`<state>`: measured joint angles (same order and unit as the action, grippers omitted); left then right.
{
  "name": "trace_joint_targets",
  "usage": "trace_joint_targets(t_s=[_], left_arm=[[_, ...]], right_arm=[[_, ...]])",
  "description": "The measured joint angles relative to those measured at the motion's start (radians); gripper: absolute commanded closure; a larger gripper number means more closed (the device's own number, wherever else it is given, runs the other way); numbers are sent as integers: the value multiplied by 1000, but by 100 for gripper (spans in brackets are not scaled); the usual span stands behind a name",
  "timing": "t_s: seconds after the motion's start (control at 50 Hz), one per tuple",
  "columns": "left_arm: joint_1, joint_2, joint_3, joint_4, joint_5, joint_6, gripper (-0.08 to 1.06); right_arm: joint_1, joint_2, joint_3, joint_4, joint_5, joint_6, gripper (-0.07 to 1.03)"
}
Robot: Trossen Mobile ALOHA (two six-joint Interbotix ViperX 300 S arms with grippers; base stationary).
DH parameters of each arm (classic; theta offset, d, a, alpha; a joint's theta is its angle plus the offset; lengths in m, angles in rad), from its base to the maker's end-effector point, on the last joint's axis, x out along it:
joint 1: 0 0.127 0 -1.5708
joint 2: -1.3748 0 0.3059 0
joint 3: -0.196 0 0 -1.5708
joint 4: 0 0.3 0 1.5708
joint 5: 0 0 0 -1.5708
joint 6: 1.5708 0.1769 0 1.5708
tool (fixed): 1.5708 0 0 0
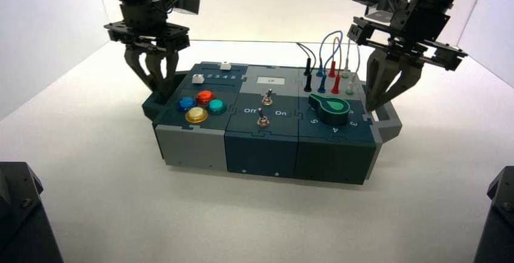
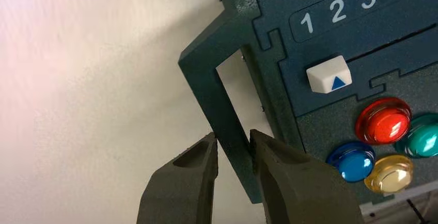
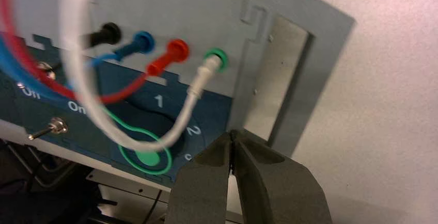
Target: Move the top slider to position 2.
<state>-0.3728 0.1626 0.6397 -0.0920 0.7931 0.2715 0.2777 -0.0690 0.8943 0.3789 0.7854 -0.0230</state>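
From above, the box (image 1: 267, 123) sits on a white worktop (image 1: 97, 202) between pale walls, the left gripper (image 1: 153, 84) down at its dark left handle (image 1: 159, 98) and the right gripper (image 1: 382, 96) at the grey right handle (image 1: 388, 120). The top slider (image 1: 225, 65), a small white knob, rides the rear track on the left section, behind its twin white knob (image 1: 197, 79) and four round buttons (image 1: 200, 106); two toggle switches (image 1: 264, 108), a green knob (image 1: 330, 106) and plugged wires (image 1: 330, 63) fill the rest. The left wrist view shows what the overhead cannot: the left gripper (image 2: 233, 149) pinching the handle bar (image 2: 227, 115) between its fingers (image 2: 181, 182), with a white knob (image 2: 328, 74) bearing a blue triangle below digits 1 to 4. The right wrist view shows the right gripper (image 3: 233, 146) pressed together at the grey handle's (image 3: 310, 79) edge; it is not pinching the plate.
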Motion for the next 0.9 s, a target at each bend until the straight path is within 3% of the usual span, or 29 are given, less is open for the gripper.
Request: trace_joint_targets(t_s=[0.28, 0.58, 0.9], left_arm=[[-40, 2, -35, -5, 8, 8, 82], [-48, 0, -43, -5, 18, 14, 64], [-71, 25, -61, -5, 32, 29, 62]], right_arm=[[0, 0, -11, 0, 5, -2, 98], [2, 11, -46, -2, 21, 0, 98], [2, 14, -51, -2, 29, -2, 98]])
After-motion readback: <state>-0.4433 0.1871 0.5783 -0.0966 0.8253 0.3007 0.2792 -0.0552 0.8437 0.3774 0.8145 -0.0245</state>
